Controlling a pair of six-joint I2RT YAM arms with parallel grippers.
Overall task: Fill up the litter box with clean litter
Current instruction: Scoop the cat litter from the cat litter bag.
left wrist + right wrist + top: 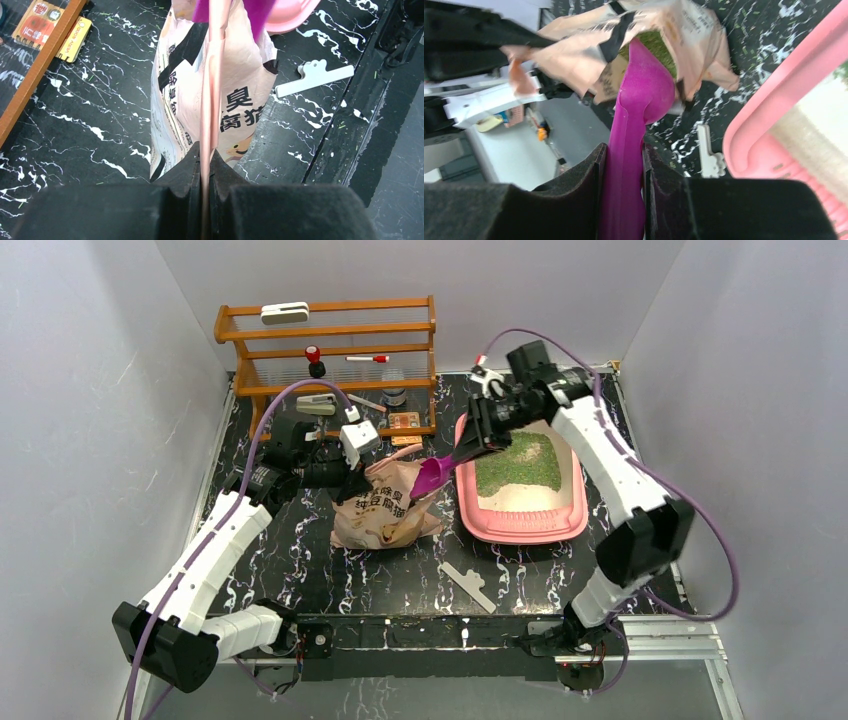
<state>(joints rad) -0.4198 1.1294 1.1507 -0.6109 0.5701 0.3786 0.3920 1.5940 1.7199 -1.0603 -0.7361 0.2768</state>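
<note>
The pink litter box (572, 525) lies right of centre, with green clean litter (520, 464) over its far half and bare cream floor at the near end. Its rim shows in the right wrist view (784, 95). The beige cat-printed bag (385, 510) stands open left of it. My left gripper (206, 157) is shut on the bag's top edge (212, 90). My right gripper (624, 155) is shut on the purple scoop's handle (624, 200). The scoop bowl (649, 85) is in the bag's mouth against green litter (659, 45).
A wooden shelf rack (330, 350) with small items stands at the back left. A white bag clip (468, 585) lies on the black marbled table (300, 570) in front of the bag. Grey walls close in both sides.
</note>
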